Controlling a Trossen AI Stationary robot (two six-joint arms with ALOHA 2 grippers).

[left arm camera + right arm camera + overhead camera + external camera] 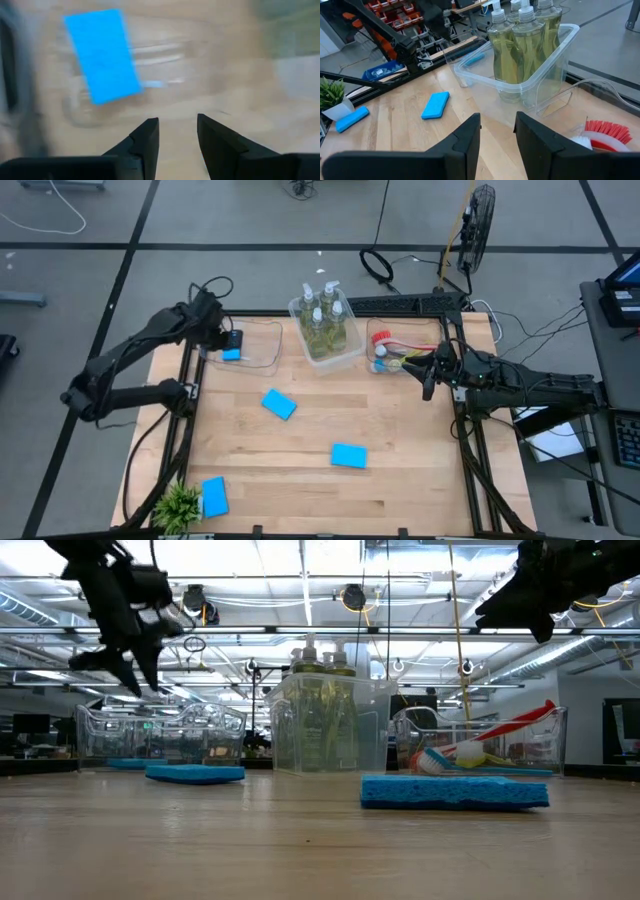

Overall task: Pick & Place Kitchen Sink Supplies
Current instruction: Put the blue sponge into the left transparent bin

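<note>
One blue sponge (102,55) lies flat in the left clear bin (262,345), directly under my left gripper (177,131), not touching it; fingers slightly spread, nothing pinched. Three more sponges lie on the table (400,490). My right gripper (497,131) hovers over the brush bin (405,352), fingers slightly apart, empty.

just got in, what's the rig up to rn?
Sorting sink supplies into clear bins. Left gripper hovers open and empty over the left bin, where one blue sponge lies. Three more sponges sit loose on the table. The soap bottles fill the middle bin; right gripper waits, empty, by the brush bin.
</note>
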